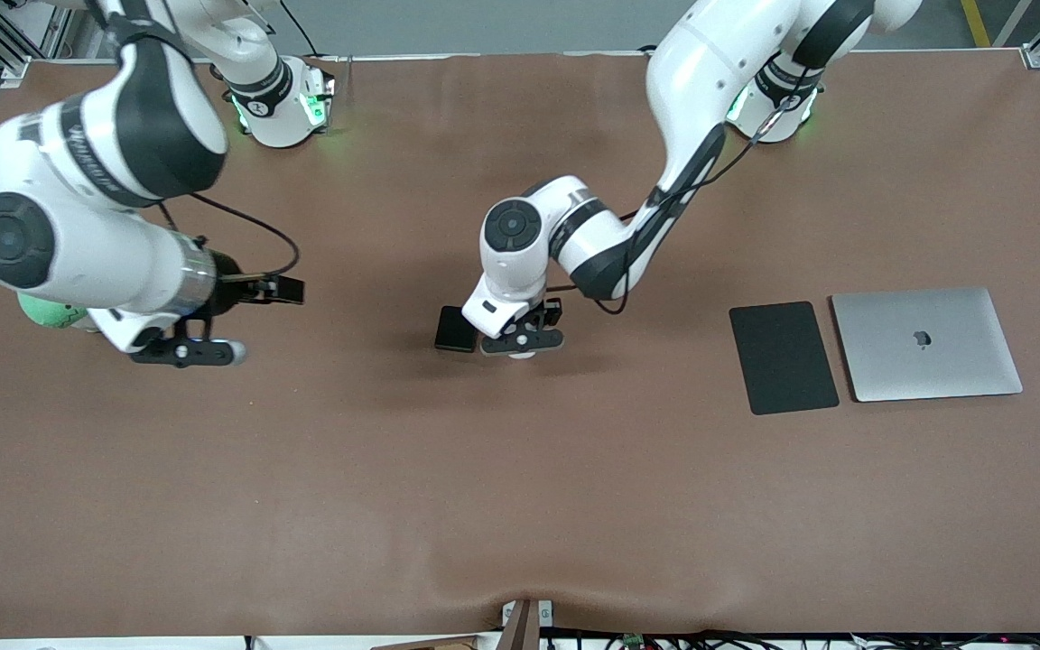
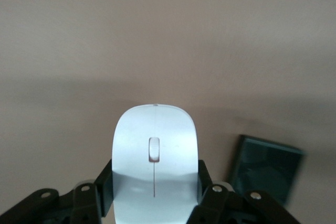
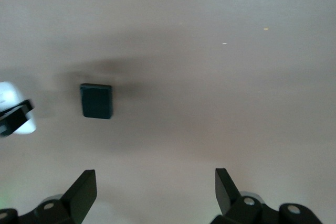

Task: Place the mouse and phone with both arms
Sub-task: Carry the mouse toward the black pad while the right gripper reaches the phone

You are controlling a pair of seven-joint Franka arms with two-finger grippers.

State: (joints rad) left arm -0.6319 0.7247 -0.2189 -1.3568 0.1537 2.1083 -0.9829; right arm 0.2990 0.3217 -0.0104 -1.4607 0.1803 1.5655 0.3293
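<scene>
1. The left gripper is low over the middle of the worktop; its fingers are clamped on the two sides of the mouse.
2. The mouse – white, with a thin grey line along its middle – sits between the fingers. It does not touch the worktop.
3. The phone lies flat on the worktop just beside the left gripper, toward the right arm's end.
4. The right gripper hangs over bare worktop near the right arm's end, well apart from the phone; its fingers are spread wide and hold nothing.
5. A black mouse pad and a closed silver laptop lie side by side toward the left arm's end – the laptop closer to that end.
</scene>
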